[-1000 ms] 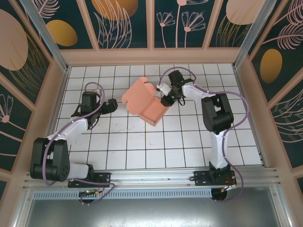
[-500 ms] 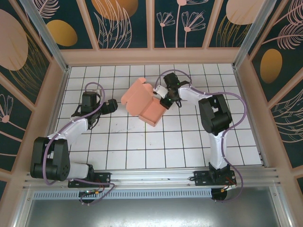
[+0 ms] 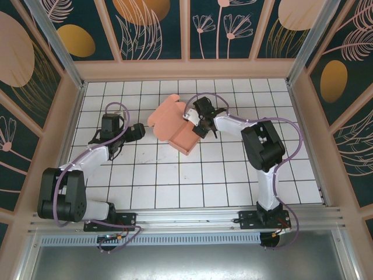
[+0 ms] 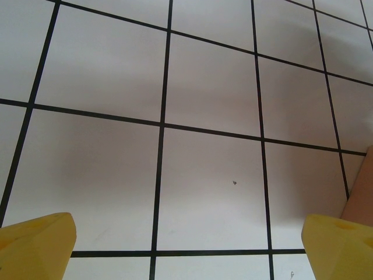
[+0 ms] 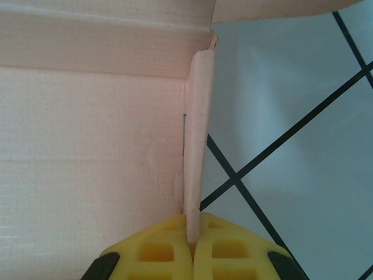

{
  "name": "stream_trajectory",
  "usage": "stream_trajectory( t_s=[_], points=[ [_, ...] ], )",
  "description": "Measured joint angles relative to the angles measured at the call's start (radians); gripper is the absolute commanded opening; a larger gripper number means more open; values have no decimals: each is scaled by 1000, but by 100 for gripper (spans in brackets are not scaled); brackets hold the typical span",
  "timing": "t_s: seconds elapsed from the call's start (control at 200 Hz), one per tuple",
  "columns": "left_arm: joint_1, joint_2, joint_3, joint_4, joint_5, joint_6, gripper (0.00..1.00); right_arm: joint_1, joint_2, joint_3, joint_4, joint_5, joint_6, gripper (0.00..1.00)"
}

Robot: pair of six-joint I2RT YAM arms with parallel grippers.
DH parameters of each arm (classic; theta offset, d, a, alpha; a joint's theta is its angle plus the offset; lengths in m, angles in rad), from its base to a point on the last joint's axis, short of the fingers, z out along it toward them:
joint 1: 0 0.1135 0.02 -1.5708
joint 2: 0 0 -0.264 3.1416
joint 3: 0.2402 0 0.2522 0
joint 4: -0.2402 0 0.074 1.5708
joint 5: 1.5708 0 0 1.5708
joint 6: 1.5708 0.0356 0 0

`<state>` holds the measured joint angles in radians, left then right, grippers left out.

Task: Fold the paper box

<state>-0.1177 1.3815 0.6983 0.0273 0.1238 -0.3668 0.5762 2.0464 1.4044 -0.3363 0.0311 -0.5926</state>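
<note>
The paper box (image 3: 185, 138) is salmon-pink card, half formed: a shallow tray on the tiled floor with its lid flap (image 3: 165, 114) raised toward the back left. My right gripper (image 3: 197, 124) is at the tray's right rim, shut on the box's upright side wall (image 5: 196, 140), whose thin edge runs up between the yellow fingers (image 5: 157, 254). The tray's inside (image 5: 87, 151) lies left of that wall. My left gripper (image 3: 138, 130) stands open to the left of the box, apart from it; its yellow fingertips (image 4: 36, 242) hover over bare tiles, with a sliver of pink card (image 4: 362, 198) at the right edge.
The white tiled floor (image 3: 175, 181) with black grid lines extends in front of the box. Pink-framed walls (image 3: 186, 69) close in the back and both sides. An aluminium rail (image 3: 186, 224) carries both arm bases at the near edge.
My right gripper turned at the box's rim and closed on the side wall. The box shifted slightly left with it. The left arm stayed still.
</note>
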Motion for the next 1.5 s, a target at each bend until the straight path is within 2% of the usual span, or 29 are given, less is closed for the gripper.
stream_trajectory(
  t_s=[0.165, 0.33, 0.525, 0.766, 0.846, 0.981, 1.066, 1.186, 1.316, 1.501],
  points=[
    [0, 1, 0, 0, 0, 0, 99, -3, -2, -1, 16, 5, 26, 0],
    [0, -1, -6, 15, 0, -1, 99, -34, -11, -22, 46, 54, 142, 0],
    [0, 2, -6, 38, 4, -2, 99, -84, -80, -128, 80, 166, 374, 0],
    [0, 53, -6, 79, 54, -20, 98, -23, -120, -189, 48, 338, 769, 0],
    [0, 74, -2, 97, 75, -27, 98, 18, -132, -208, 35, 375, 883, 6],
    [0, 116, 1, 119, 114, -39, 99, 84, -163, -265, 39, 397, 996, 33],
    [-6, 122, 1, 136, 132, -46, 99, 99, -209, -340, 72, 386, 986, 54],
    [-37, 124, 19, 166, 161, -42, 99, 83, -336, -432, 138, 357, 932, 68],
    [-74, 155, 91, 199, 219, 11, 98, 27, -481, -492, 273, 242, 828, 73],
    [-86, 270, 303, 172, 371, 204, 94, -132, -628, -596, 431, -2, 755, 74]
  ],
)
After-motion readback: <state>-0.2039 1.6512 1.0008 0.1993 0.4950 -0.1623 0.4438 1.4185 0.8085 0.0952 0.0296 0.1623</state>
